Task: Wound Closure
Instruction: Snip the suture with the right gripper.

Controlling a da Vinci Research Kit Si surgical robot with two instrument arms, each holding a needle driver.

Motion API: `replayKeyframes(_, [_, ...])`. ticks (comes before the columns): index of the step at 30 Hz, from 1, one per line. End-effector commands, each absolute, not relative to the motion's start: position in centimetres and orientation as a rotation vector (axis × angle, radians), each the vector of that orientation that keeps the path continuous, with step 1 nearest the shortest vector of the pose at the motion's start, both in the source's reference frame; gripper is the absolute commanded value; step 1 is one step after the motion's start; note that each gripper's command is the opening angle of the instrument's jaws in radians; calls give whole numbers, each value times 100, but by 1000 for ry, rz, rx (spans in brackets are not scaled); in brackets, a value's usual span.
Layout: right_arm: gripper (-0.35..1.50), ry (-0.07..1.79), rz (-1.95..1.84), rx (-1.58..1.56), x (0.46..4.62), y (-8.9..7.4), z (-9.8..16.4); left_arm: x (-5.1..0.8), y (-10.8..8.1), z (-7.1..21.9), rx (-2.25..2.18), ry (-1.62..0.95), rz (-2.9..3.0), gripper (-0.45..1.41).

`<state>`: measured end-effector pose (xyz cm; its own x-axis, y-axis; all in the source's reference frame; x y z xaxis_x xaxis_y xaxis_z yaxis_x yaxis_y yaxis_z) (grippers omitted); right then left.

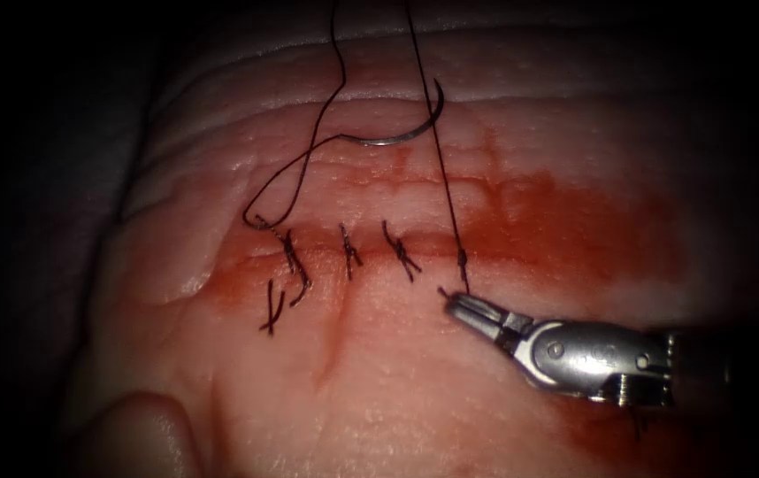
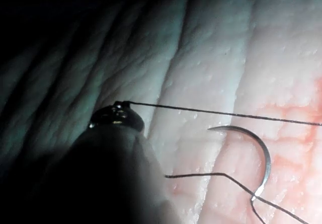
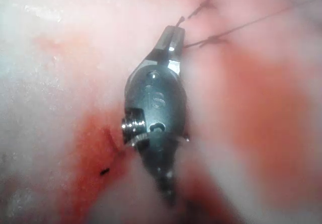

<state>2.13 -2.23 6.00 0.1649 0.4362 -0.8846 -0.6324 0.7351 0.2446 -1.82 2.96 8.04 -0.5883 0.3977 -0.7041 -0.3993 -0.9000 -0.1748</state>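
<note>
We see a slab of pale, ridged tissue (image 1: 503,124) under a bright central light, with darkness all around it. A cut (image 1: 371,243) runs across the middle, and red fluid (image 1: 574,221) stains the tissue around and to the right of it. Three finished stitches (image 1: 348,252) with short dark ends cross the cut, and a fourth knot (image 1: 462,258) sits to their right.

The right tool (image 1: 461,303) reaches in from the right, lying low just below that knot. Its jaws are pressed together on a short end of thread (image 1: 442,290).

From the knot a taut thread (image 1: 437,142) runs straight up toward the far edge. In the left wrist view, the left tool (image 2: 121,107) pinches this line of thread (image 2: 211,112).

The curved needle (image 1: 415,128) lies free on the tissue above the cut, held by neither tool and not in the tissue. A slack loop of thread (image 1: 309,159) trails from it.
</note>
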Motion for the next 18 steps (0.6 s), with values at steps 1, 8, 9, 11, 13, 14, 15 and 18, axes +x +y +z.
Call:
replayKeyframes(1, [39,1192,794,-224,217,-220,603,-181,295,800,-1099,-12,2446,-45])
replayKeyframes(8, [100,1159,836,-225,191,-205,581,-149,236,715,-1123,-132,2420,-45])
replayKeyframes(9, [105,1159,837,-223,190,-204,579,-147,227,702,-1120,-139,2411,-45])
replayKeyframes(11, [106,1159,838,-218,187,-202,576,-146,214,683,-1124,-141,2431,-45])
replayKeyframes(13, [86,1128,853,-213,186,-193,571,-146,192,643,-1163,-143,2450,-45])
replayKeyframes(14, [78,1073,858,-207,186,-186,570,-145,183,620,-1181,-125,2451,-45])
replayKeyframes(15, [78,1061,870,-195,186,-183,571,-145,179,611,-1189,-114,2452,-45])
replayKeyframes(18, [71,1024,891,-175,186,-173,573,-146,157,570,-1228,-76,2468,-45])
